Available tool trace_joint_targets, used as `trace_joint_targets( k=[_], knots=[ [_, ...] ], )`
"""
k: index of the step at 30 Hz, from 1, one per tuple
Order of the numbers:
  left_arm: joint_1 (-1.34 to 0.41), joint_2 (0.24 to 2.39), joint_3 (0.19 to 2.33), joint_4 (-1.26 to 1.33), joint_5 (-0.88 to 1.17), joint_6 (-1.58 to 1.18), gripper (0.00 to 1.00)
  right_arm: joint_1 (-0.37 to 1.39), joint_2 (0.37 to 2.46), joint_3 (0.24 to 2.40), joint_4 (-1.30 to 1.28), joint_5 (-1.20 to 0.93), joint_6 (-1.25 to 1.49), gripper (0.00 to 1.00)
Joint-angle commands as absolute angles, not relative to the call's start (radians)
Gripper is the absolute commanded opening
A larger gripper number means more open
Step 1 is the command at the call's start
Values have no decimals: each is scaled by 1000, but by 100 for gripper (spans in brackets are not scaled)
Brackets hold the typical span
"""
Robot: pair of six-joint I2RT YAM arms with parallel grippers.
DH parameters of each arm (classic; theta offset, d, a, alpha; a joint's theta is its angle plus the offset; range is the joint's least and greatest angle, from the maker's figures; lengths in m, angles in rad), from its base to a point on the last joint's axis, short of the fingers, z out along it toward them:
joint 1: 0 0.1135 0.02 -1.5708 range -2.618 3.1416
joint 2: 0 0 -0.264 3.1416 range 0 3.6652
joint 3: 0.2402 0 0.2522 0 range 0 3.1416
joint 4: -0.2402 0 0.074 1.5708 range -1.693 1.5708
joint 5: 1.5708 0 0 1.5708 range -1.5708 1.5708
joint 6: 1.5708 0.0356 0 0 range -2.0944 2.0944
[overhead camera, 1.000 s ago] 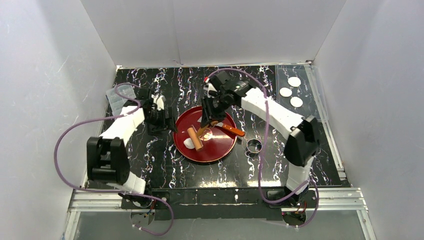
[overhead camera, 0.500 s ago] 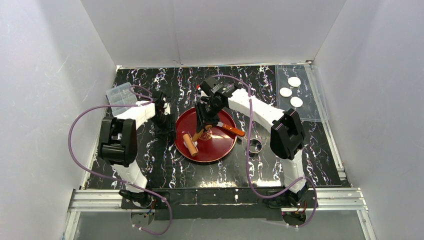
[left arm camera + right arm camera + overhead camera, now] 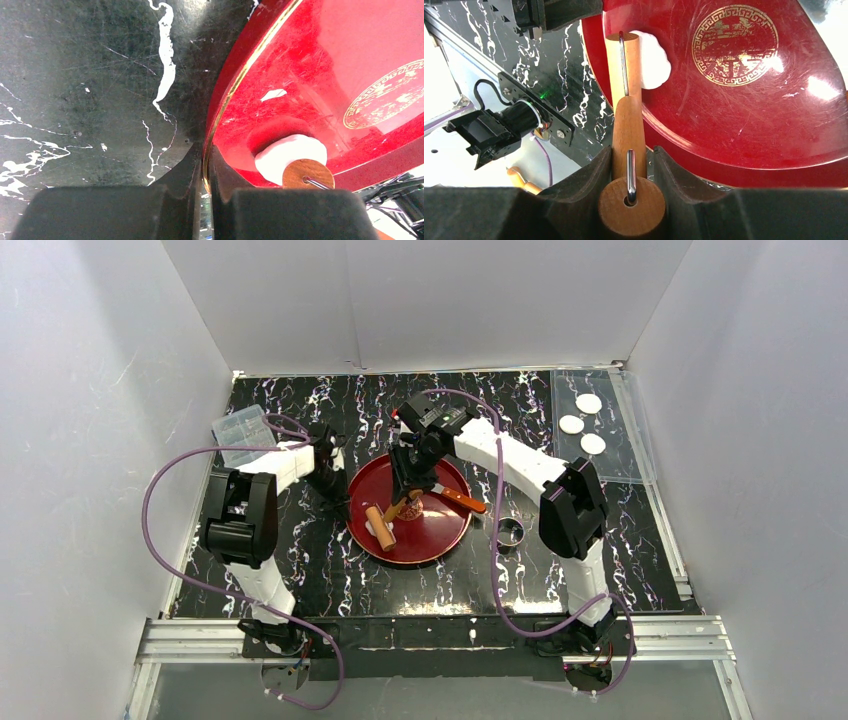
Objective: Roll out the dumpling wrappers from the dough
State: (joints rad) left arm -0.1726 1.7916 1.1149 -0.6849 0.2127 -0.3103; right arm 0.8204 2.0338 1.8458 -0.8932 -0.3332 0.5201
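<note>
Soft matte dough lies at eight o'clock on the glossy red plate, touching the wooden rolling pin clamped in the right gripper. Only the left wrist view shows the left gripper pinched on the gilt rim. Round flat wrappers sit at two o'clock.

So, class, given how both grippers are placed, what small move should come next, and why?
Probably roll the rolling pin forward over the dough: the right gripper is shut on its handle, the roller lies against the lump, and the left gripper pinches the rim of the red plate, steadying it.
</note>
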Motion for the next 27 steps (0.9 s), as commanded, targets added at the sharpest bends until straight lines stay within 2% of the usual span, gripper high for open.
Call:
trace_joint_targets(
  k=[1,10,19,27],
  knots=[
    [-166,1768,1105,-703,149,-303,0,816,2084,1883,-928,-189,521,1],
    [-167,1741,1087,-692,140,-306,0,821,2148,1924,-923,-149,547,1],
    [-166,1708,1066,-678,127,-303,0,789,2071,1742,-889,-56,530,1],
    [-167,1697,1059,-675,106,-297,0,736,2048,1697,-888,-24,510,1]
  ],
)
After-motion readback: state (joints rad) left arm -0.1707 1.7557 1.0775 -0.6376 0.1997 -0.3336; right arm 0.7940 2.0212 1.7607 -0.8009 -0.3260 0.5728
